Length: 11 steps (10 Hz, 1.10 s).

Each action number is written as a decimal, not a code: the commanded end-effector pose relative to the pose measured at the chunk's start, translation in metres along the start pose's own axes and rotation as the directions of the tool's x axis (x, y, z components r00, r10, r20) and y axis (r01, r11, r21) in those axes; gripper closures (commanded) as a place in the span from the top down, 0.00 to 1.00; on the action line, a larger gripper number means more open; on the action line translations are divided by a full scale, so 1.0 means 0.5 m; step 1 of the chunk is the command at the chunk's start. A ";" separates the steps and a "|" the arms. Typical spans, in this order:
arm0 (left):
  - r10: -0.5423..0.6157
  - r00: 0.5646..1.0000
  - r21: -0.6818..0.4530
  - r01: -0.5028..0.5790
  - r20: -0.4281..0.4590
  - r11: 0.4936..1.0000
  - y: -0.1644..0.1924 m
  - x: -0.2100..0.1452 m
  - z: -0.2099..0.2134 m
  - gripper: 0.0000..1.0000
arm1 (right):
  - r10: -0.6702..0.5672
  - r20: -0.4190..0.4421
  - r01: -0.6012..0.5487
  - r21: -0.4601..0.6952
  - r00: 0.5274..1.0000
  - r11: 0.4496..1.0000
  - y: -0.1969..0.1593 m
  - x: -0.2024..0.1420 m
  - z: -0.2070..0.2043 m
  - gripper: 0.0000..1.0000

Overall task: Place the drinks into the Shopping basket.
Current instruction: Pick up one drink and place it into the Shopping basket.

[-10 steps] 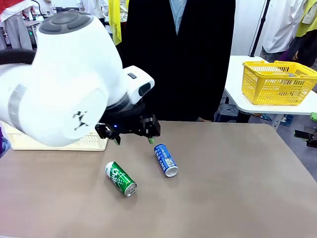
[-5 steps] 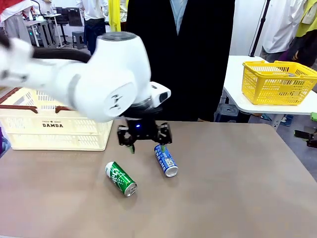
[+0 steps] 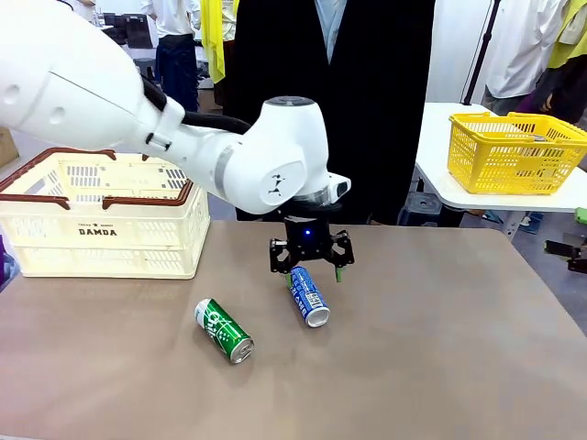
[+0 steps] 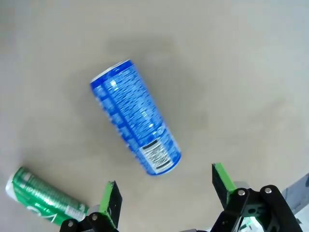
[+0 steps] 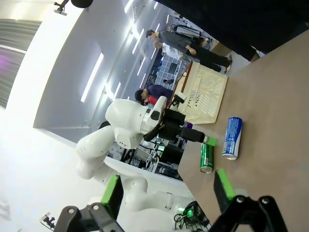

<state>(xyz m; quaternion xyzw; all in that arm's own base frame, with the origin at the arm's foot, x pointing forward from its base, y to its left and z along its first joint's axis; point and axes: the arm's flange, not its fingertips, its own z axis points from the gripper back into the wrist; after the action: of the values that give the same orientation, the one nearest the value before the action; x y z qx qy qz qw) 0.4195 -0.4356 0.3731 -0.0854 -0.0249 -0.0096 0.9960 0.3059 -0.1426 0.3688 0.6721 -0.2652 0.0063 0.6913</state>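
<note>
Neither drink is in the Shopping basket (image 3: 101, 243) yet: the blue can (image 3: 307, 297) and green can (image 3: 224, 331) lie on the worktop (image 3: 431, 348). The left hand (image 3: 312, 274) hovers wide open and empty over the blue can. The right hand (image 5: 166, 186) is also open and empty.

The left arm (image 3: 83, 87) is glossy white, with bulbous joints, a grey band, a small black emblem and a black cable. The left gripper (image 3: 312, 273) is black with green pads (image 4: 108, 198), round pivot pins and a blue light.

Front camera across the table (image 3: 440, 367); left wrist close overhead, right wrist distant; blue can (image 3: 307, 295) common.
</note>
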 end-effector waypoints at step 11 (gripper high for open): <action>0.312 0.948 0.021 -0.314 0.061 0.949 0.026 0.016 -0.080 1.00 | -0.016 -0.006 0.016 0.006 1.000 1.000 0.011 0.000 0.002 1.00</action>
<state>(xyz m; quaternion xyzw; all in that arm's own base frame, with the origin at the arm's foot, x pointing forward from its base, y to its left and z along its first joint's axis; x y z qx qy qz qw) 0.4338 -0.4259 0.3434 -0.0902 -0.0317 0.1380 0.9858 0.3058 -0.1426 0.3688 0.6723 -0.2652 0.0063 0.6911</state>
